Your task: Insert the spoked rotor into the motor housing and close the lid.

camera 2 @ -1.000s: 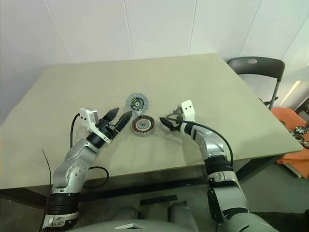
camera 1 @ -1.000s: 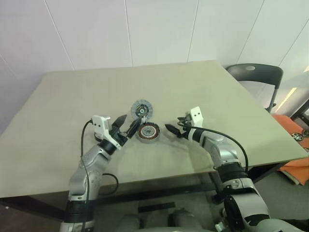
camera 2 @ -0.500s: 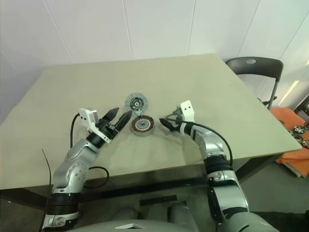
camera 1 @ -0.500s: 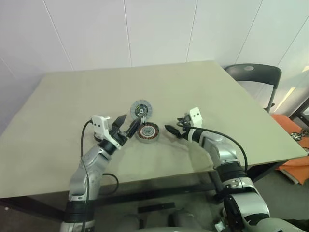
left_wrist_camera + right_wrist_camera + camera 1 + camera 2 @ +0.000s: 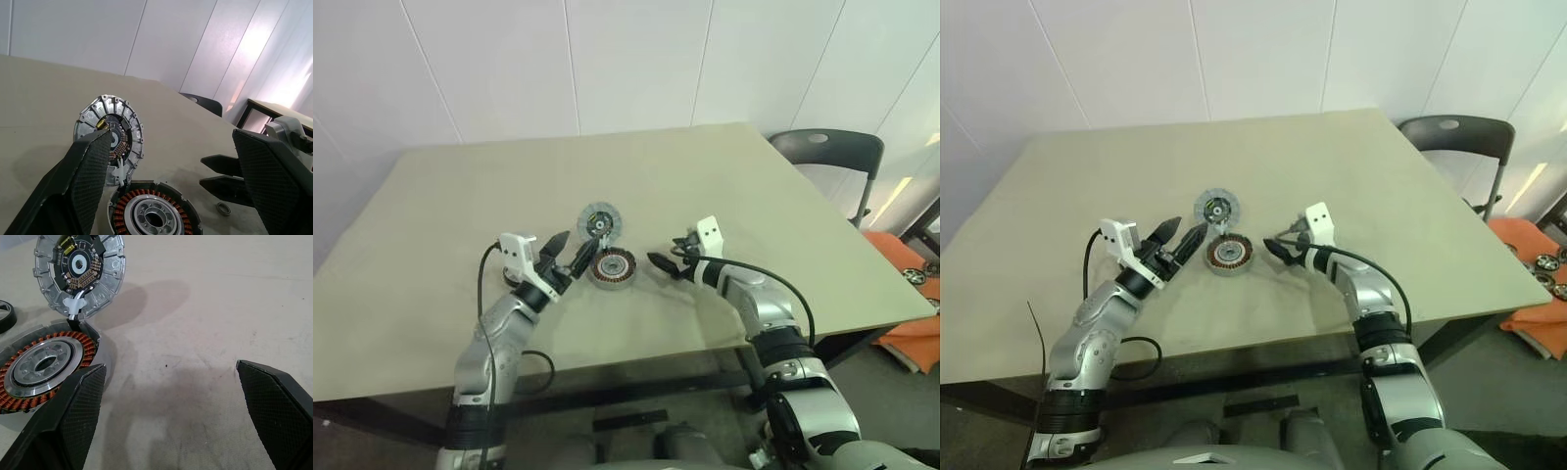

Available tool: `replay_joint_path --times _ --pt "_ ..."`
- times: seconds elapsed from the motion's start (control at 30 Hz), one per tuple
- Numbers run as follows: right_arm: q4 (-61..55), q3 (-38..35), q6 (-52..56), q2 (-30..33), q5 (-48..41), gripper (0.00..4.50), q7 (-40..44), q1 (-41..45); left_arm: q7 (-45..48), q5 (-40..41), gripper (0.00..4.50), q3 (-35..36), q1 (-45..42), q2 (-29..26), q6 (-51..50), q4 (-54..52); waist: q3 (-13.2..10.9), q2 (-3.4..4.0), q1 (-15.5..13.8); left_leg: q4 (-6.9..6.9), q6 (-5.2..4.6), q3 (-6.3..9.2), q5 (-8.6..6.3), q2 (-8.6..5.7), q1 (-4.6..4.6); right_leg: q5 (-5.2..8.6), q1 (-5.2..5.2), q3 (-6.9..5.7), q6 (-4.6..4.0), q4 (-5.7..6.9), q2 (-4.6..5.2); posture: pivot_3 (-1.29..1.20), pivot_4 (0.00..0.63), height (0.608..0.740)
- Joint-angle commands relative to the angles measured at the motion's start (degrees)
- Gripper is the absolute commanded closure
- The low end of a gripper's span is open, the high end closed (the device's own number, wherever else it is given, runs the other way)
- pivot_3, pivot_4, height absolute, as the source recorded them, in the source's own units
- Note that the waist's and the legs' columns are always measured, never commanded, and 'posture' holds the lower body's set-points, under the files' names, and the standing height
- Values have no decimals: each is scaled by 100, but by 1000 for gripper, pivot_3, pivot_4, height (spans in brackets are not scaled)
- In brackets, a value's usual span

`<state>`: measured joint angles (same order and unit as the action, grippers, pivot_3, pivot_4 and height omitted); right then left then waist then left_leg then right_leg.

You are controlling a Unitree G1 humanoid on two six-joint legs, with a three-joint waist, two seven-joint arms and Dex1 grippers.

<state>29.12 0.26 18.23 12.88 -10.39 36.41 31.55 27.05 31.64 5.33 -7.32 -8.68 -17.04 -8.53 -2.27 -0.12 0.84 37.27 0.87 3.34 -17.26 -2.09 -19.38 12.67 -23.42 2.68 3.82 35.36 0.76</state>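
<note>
The table (image 5: 460,215) carried the motor housing (image 5: 612,266) near its front, the lid just behind, joined by a short wire. Left gripper (image 5: 570,254) and right gripper (image 5: 662,263) flanked them, jaws spread, empty. A hasty lift could strain the wire.

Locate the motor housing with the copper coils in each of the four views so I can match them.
Left eye view: motor housing, table centre, between the grippers.
Right eye view, same spot.
Left wrist view, bottom edge, partly cut off.
Right wrist view, by the left edge.
Shared landmark: the upright lid, joined to it by a white clip.
</note>
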Motion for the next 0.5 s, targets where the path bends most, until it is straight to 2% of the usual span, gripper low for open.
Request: replay_joint_path --times 0.03,0.5 --pt "-185 -37 -85 26 -42 61 8 88 17 -35 316 2 -99 -3 86 -91 0 0 0 0 0 0 0 0 0 0 0 0 0 0 0 0 0 740" --pt "-209 -50 -97 53 -34 61 16 66 27 -95 316 -12 -163 21 124 -7 0 0 0 0 0 0 0 0 0 0 0 0 0 0 0 0 0 740"
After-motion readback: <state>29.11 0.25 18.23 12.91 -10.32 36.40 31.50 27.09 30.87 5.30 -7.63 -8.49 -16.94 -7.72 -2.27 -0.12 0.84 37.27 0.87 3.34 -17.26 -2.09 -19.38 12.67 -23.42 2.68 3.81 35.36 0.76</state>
